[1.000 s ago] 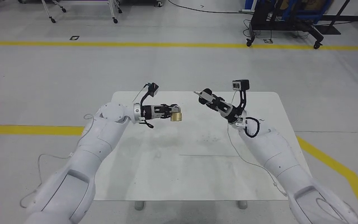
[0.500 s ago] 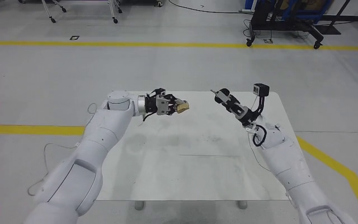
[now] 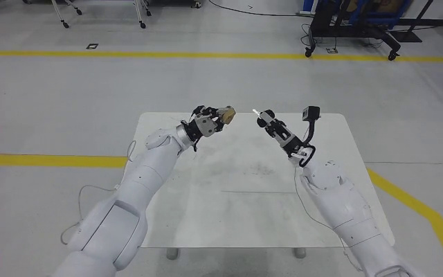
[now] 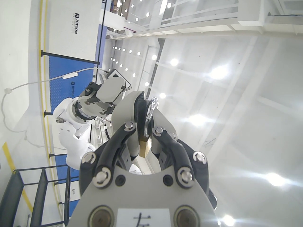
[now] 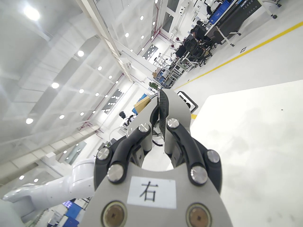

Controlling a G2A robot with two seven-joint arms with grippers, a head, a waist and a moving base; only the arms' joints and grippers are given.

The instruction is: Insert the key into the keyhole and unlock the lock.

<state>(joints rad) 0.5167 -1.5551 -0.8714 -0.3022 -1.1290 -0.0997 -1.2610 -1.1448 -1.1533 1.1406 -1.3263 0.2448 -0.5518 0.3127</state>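
Clamped in left gripper (image 3: 219, 117), brass padlock (image 3: 225, 113); pinched in right gripper (image 3: 265, 120), key (image 3: 255, 111). Raised, near, apart. Insertion and unlocking seemingly not yet done.

Both arms extended forward, forearms angled inward. Left gripper (image 3: 223, 116) and right gripper (image 3: 263, 119) pointed toward each other, near but apart. Left fingers clamped on lock (image 3: 228, 114); right fingers pinched on key (image 3: 256, 112)

lock (image 4: 143, 148): sticking out past left gripper's fingertips | keyhole: hidden | key (image 3: 255, 111): too small to make out
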